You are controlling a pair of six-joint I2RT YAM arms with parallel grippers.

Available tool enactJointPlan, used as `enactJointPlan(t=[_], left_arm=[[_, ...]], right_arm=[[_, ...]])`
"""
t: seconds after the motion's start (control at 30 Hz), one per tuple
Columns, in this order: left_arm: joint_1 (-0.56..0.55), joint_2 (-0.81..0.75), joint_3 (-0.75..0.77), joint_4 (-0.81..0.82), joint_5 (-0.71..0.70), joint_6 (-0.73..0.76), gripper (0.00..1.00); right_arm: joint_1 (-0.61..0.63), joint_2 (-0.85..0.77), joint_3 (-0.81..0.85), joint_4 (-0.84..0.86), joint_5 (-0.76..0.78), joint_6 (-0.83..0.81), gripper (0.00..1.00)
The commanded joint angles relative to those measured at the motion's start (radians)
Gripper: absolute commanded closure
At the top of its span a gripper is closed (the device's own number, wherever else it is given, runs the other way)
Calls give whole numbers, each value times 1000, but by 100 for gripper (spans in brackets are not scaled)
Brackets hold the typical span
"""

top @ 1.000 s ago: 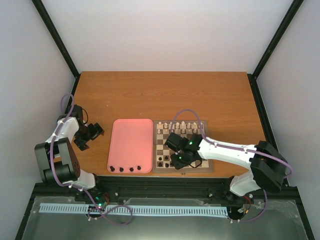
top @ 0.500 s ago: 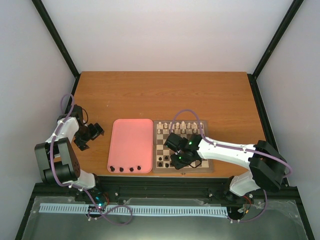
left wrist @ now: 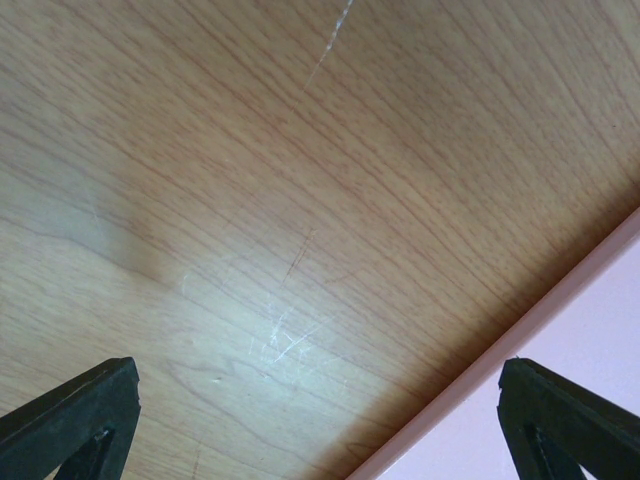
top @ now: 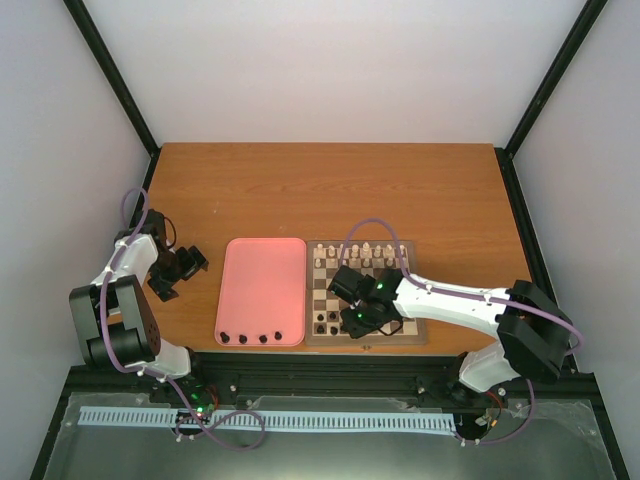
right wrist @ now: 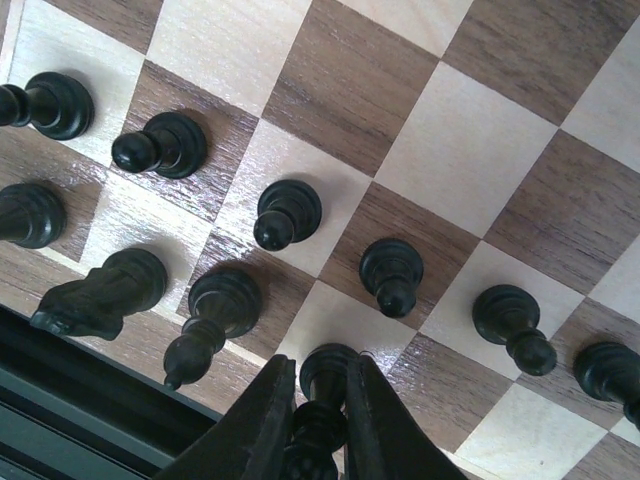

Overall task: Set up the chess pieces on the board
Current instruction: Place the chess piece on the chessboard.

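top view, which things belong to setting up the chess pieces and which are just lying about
Job: board, cream pieces, dark pieces, four more on the tray, right gripper around a dark piece.
Lying about: tray itself, left gripper, open over the table.

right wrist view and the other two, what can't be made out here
- Right wrist: the right end effector flanks a dark piece that the bottom edge cuts off, so neither its kind nor whether it is gripped can be told.
- Top view: the right arm hides part of the board; the four dark pieces on the pink tray are too small to name.
- Left wrist: the frame's edge cuts off most of the tray.
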Motion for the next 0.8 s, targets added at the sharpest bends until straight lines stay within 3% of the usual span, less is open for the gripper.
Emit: enactJointPlan(t=[0.0,0.37,0.6,0.77], left_arm=[[-5,-1,20,9,0,13,0],[-4,2,20,10,-1,12,0],[-5,2,23,10,0,12,0],[-4,2,25,9,-1,12,0]], right_arm=[[2,12,23,13,15,-2,84],[1,6,24,6,27,2,81],[1,-29,33,-3,27,-6,68],[1,-38,52,-25,24,-15,67]])
